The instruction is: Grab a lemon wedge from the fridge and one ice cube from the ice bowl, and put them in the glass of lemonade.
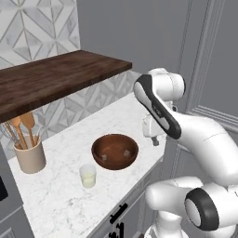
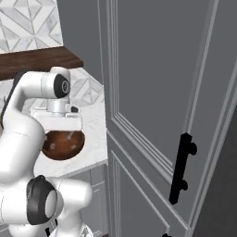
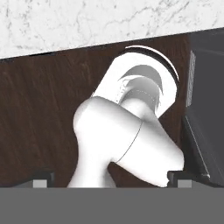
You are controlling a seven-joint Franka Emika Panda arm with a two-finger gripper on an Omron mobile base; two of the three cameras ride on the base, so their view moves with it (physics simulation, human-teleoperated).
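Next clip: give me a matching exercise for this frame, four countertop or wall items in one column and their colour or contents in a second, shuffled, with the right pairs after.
Things:
1. ice bowl
2. glass of lemonade
3. utensil cup
4. wall shelf

Descriptions:
A. beige, holding wooden spoons
B. dark wood plank fixed above the marble counter
C. low, round and dark brown, near the counter's front edge
D. small and clear, with pale yellow-green liquid

Pairs: 1-C, 2-D, 3-A, 4-B

dark brown ice bowl (image 1: 115, 151) sits upright just beside the lemonade glass (image 1: 88, 176).
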